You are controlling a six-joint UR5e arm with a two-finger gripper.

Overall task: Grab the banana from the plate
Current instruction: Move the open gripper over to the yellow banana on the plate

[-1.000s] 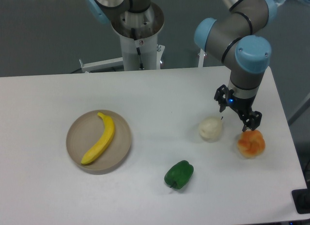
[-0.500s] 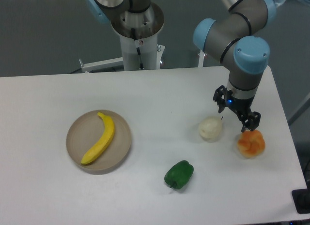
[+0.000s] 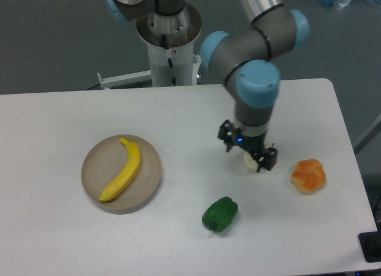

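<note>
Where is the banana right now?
The banana lies diagonally on the plate at the left of the table, well left of the pincer and the green pepper.

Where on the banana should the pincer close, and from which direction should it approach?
Probably across the middle of the banana, coming straight down from above. It lies flat on the plate with its stem toward the far side, so the sides of its thick, fairly straight midsection are exposed. The pincer is off to the right, open.
</note>
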